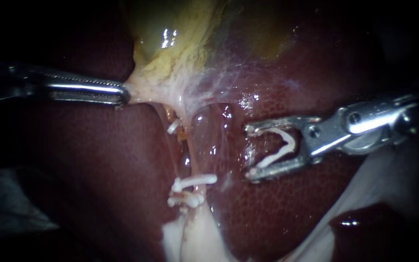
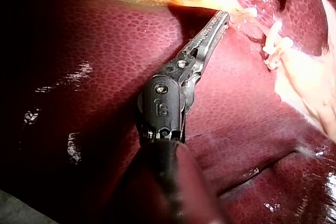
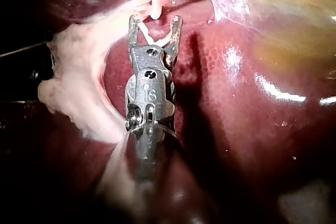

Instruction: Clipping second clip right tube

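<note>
My left instrument [image 1: 124, 93] comes in from the left, its jaws shut on the pale neck of the yellowish gallbladder [image 1: 170, 43], stretching it leftward; the left wrist view shows the same grip [image 2: 226, 15]. The glistening right tube [image 1: 208, 140] runs down from there. A white clip [image 1: 195, 181] lies across its lower part, with another clip [image 1: 185, 199] just below. My right instrument [image 1: 249, 152] stands right of that tube, apart from it. Its jaws are spread wide and hold an open white V-shaped clip [image 1: 282, 145] that touches both. The right wrist view shows this loaded instrument [image 3: 156, 22].
A thinner left tube [image 1: 183, 145] carries a small clip [image 1: 173, 127] higher up. Dark red liver [image 1: 98, 160] surrounds everything. Pale fatty tissue [image 1: 389, 179] lies under my right instrument's shaft, and more of it [image 1: 195, 237] spreads below the clips.
</note>
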You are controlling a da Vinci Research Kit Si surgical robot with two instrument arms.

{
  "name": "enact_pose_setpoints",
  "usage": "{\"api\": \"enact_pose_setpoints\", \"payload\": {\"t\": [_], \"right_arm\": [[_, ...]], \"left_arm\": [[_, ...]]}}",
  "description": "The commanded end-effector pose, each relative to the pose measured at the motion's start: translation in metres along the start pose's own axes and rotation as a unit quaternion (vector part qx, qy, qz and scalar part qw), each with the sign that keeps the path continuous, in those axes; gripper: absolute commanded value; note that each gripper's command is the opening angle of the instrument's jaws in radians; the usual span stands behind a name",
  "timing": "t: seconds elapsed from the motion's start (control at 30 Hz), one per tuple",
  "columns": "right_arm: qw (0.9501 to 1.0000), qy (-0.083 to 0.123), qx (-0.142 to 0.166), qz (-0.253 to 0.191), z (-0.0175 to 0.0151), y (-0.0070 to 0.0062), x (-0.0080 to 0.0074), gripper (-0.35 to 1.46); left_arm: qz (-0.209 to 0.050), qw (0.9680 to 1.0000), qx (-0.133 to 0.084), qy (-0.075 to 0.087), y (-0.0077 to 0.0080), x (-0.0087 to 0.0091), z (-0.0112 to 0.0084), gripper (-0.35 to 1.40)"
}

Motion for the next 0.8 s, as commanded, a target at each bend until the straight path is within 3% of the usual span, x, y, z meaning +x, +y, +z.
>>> {"api": "enact_pose_setpoints", "payload": {"t": [0.03,0.17,0.3,0.57,0.8], "right_arm": [[1.0000,-0.001,0.003,0.009,0.0006,0.0001,-0.0004,0.49],[0.9989,-0.003,0.017,0.043,0.0035,0.0005,-0.0022,0.48],[0.9971,0.009,0.027,0.070,0.0061,0.0014,-0.0035,0.48],[0.9904,0.047,0.039,0.124,0.0096,0.0036,-0.0043,0.49],[0.9854,0.059,0.062,0.147,0.0122,0.0039,-0.0050,0.49]], "left_arm": [[0.000,1.0000,0.001,0.000,0.0000,0.0000,0.0000,-0.35],[0.000,1.0000,0.001,0.000,0.0000,0.0000,0.0000,-0.35],[0.000,1.0000,0.001,0.000,0.0000,-0.0001,0.0001,-0.35],[0.000,1.0000,0.002,0.000,0.0001,-0.0002,0.0003,-0.35],[0.001,1.0000,0.004,0.000,0.0001,-0.0002,0.0005,-0.35]]}}
